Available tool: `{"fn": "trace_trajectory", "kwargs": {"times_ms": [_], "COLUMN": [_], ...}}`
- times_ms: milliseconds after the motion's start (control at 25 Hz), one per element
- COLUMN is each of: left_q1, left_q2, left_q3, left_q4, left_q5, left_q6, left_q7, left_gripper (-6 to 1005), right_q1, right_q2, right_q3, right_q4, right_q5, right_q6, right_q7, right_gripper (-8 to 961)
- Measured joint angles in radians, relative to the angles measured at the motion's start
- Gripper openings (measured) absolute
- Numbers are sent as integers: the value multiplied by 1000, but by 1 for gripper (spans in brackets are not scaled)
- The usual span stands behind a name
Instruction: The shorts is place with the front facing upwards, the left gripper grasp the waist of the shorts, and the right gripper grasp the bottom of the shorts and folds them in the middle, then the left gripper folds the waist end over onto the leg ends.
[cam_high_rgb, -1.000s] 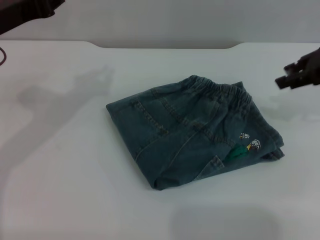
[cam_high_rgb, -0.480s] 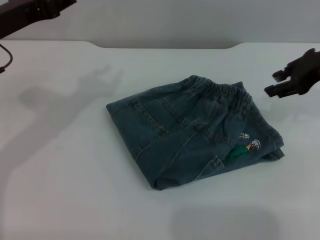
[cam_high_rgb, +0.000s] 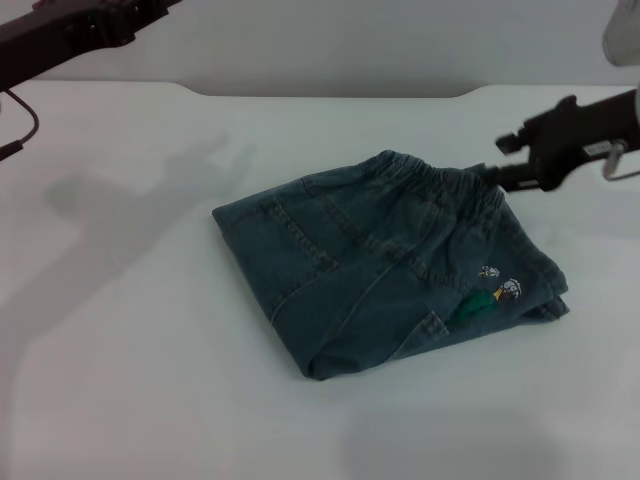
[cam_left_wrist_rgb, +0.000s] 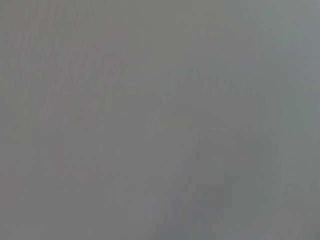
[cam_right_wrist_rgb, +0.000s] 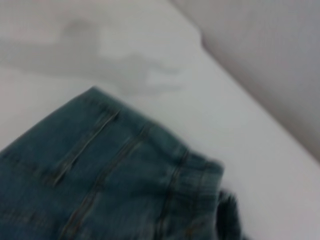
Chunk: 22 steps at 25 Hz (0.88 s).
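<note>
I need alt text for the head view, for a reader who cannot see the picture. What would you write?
Rumpled denim shorts lie on a white table, elastic waistband toward the far side. The right gripper hangs just above the waistband's right end; the left arm crosses the upper left corner, away from the shorts.

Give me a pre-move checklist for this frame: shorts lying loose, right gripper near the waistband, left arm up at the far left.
1. Shorts lying loose and rumpled on the table: ok.
2. Elastic waistband exposed along the far edge: ok.
3. Right gripper at the waistband's right end: ok; contact with cloth: cannot tell.
4. Right gripper open or shut: part open.
5. Left arm raised clear of the shorts: ok; its gripper is out of view.
6. Left wrist view shows only a blank surface: cannot tell.
</note>
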Motion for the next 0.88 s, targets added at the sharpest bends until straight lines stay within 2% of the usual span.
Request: {"fn": "trace_trajectory", "kwargs": {"times_ms": [120,360,640,880], "left_q1": [-1,-10,-13,-14], "left_q2": [0,0,0,0], "left_q3": [6,20,28,30], "left_q4": [0,-2,-2,-2], "left_q5": [2,9,19,20], "left_q6": [0,-4,3,20], "left_q7": [1,3,-2,-2], "left_gripper": [418,418,418,418], "right_q1": [-18,-18,-20,-16], "right_q2": [13,15,16,16], "right_q3": [-3,-7,-42,-73], "right_q4": [0,10,-65,-101], "right_q5": [68,147,133,35], "right_q6": [60,82,62,61], "right_q7": [-4,86,346,495], "right_gripper": [460,459,459,459]}}
